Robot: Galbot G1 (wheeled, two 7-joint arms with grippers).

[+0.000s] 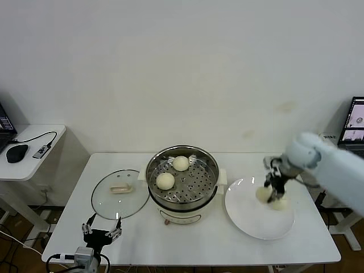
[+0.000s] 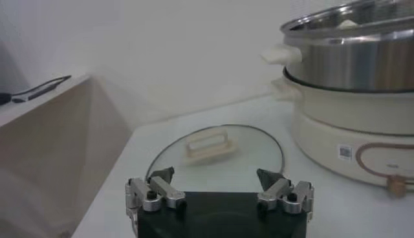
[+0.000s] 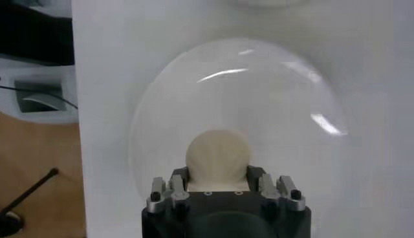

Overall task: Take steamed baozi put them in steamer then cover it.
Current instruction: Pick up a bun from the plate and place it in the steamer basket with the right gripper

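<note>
The steamer (image 1: 211, 181) stands mid-table with two steamed baozi (image 1: 181, 163) (image 1: 165, 181) on its perforated floor. Its steel pot also shows in the left wrist view (image 2: 349, 61). The cover (image 1: 105, 202) (image 2: 259, 145) lies flat on the table to its left, cream handle up. My right gripper (image 1: 277, 194) (image 3: 218, 173) is raised over the white plate (image 1: 250, 219) (image 3: 284, 103), shut on a baozi (image 3: 218, 150). Two baozi (image 1: 263, 194) (image 1: 280, 203) show at the gripper there. My left gripper (image 1: 102, 232) (image 2: 215, 176) hangs open just in front of the cover, holding nothing.
A side table (image 1: 34, 165) with a mouse and cable stands at the far left. A monitor (image 1: 354, 120) sits beyond the table's right end. The white plate's rim lies close to the steamer's right handle (image 1: 222, 176).
</note>
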